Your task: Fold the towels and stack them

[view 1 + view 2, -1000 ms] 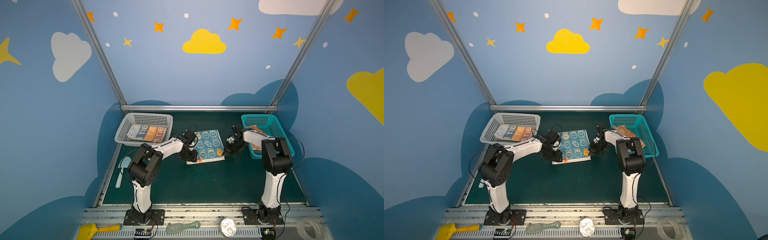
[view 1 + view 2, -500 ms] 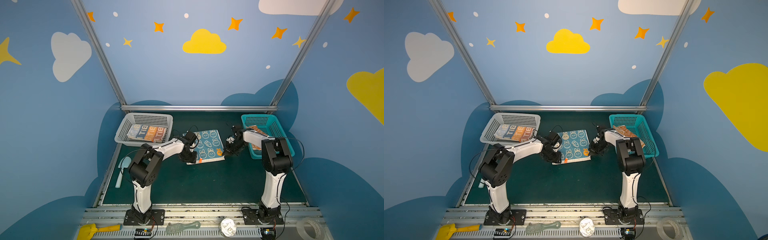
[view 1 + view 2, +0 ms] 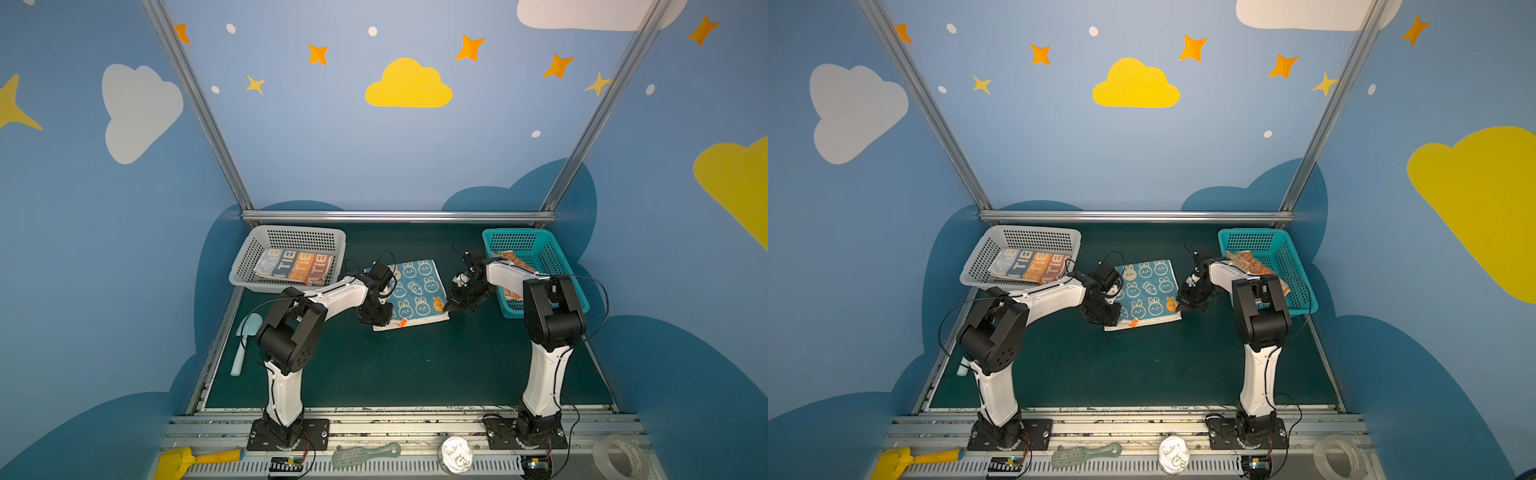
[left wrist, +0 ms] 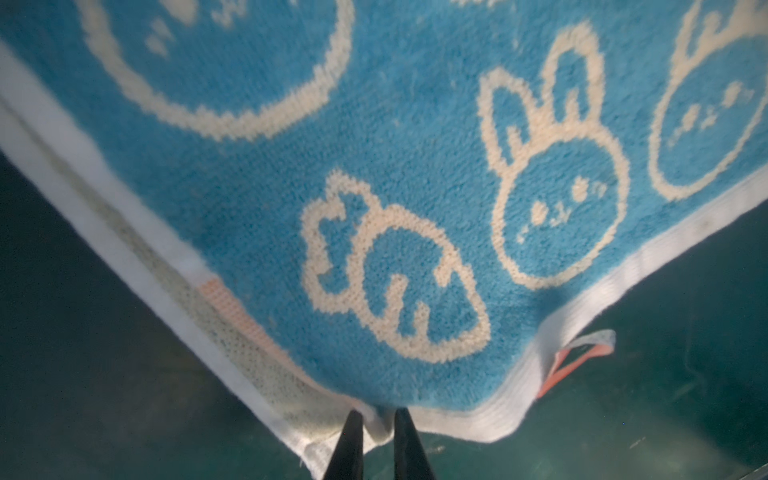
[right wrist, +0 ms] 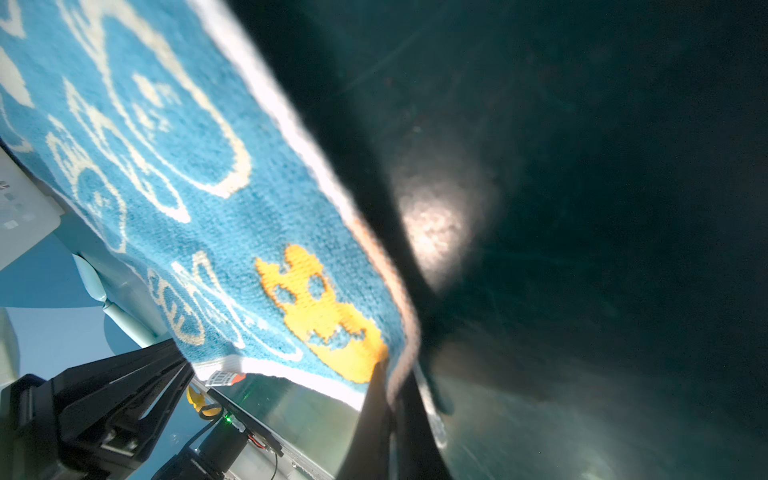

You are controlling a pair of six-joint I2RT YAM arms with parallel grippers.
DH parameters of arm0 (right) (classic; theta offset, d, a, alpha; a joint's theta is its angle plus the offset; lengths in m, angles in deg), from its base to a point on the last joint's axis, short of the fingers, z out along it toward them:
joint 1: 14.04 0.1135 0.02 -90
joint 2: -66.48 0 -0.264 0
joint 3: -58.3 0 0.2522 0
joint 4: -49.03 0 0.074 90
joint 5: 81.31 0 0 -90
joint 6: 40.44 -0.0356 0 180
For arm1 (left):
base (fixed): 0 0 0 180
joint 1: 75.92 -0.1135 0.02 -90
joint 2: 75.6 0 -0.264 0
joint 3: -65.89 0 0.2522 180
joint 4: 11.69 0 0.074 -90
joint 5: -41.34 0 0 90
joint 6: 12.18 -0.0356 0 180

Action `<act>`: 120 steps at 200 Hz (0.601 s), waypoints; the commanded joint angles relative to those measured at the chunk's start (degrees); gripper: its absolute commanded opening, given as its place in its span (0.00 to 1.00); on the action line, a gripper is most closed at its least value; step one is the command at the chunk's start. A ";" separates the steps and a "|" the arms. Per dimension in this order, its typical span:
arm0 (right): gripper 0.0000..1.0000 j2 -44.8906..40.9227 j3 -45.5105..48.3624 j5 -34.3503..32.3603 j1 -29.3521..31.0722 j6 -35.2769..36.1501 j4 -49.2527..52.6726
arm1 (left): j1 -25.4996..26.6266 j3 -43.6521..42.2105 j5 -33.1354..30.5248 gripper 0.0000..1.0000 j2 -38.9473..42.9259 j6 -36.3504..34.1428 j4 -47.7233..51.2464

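A blue towel [image 3: 415, 286] [image 3: 1146, 291] with cream rabbit prints lies in the middle of the green table. My left gripper [image 3: 380, 320] [image 4: 378, 419] is shut on the white hem at its near left corner, beside the orange tag [image 4: 573, 361]. My right gripper [image 3: 446, 309] [image 5: 392, 399] is shut on the near right corner by the orange rabbit, and lifts that edge a little. The striped towel [image 3: 293, 266] lies folded in the grey basket [image 3: 245, 266]. The orange towel [image 3: 513, 262] lies in the teal basket [image 3: 515, 232], partly hidden by my right arm.
A pale blue scoop [image 3: 245, 340] lies at the table's left edge. On the front rail lie a yellow shovel [image 3: 195, 457], a grey-green brush [image 3: 365, 453], a round tin [image 3: 455, 455] and a tape roll [image 3: 619, 457]. Blue walls close three sides.
My left gripper has closed its jaws on the blue towel's near left corner. The right gripper has kept its grip and place.
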 commanded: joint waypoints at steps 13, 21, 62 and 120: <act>0.00 -0.76 1.47 -0.03 0.81 -0.19 0.10 | 0.07 -0.04 -0.16 0.07 -1.31 -0.92 1.28; 0.00 -0.71 1.47 -0.04 0.80 -0.17 0.01 | 0.02 -0.04 -0.41 0.06 -1.40 -1.00 1.48; 0.00 -1.01 1.47 0.16 0.85 -0.25 0.09 | -0.42 0.48 -1.75 0.03 0.30 -1.92 2.56; 0.00 -2.98 0.51 0.62 1.00 -0.07 1.21 | -2.00 2.11 -2.74 0.03 5.40 -3.17 4.68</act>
